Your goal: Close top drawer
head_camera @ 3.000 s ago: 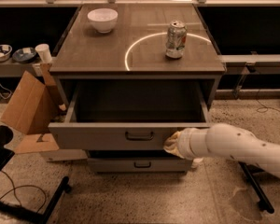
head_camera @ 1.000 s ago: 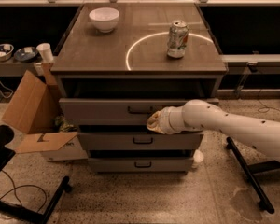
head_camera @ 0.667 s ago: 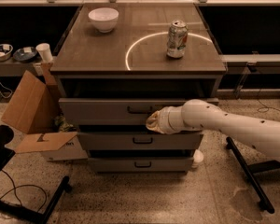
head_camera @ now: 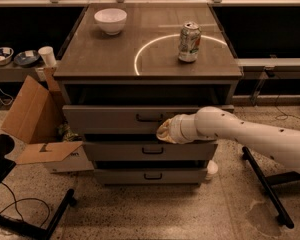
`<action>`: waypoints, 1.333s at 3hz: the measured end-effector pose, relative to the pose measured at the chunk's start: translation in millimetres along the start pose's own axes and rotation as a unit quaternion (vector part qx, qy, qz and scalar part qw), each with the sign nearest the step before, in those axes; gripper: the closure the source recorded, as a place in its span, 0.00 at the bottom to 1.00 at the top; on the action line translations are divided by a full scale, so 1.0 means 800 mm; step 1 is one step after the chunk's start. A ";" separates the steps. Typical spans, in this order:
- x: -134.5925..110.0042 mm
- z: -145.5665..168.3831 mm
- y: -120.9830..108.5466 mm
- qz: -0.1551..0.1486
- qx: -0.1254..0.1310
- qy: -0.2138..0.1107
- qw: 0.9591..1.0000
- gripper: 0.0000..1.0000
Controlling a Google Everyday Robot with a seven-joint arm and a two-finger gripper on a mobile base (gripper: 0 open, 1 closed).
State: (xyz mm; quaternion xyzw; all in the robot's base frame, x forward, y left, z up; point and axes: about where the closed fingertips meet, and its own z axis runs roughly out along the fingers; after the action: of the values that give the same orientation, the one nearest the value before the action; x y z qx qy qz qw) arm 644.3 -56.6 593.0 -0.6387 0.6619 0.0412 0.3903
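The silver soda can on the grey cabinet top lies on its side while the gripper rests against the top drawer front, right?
No: the camera view shows the silver soda can standing upright. The gripper is against the wide grey top drawer front.

Smooth plastic gripper (head_camera: 163, 130) rests against the matt grey top drawer (head_camera: 110, 119).

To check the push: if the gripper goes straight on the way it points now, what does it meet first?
Most likely the front panel of the wide grey top drawer, just right of its small dark handle. The gripper seems to sit against it, though depth is unclear.
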 end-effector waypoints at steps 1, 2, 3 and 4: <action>0.000 0.000 0.000 0.000 0.000 0.000 1.000 0.05; 0.000 0.000 0.000 0.000 0.000 0.000 1.000 0.00; 0.000 0.000 0.000 0.000 0.000 0.000 1.000 0.00; 0.000 0.000 0.000 0.000 0.000 0.000 1.000 0.18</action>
State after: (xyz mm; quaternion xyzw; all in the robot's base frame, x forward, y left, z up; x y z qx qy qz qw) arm 644.3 -56.5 592.9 -0.6387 0.6618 0.0413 0.3903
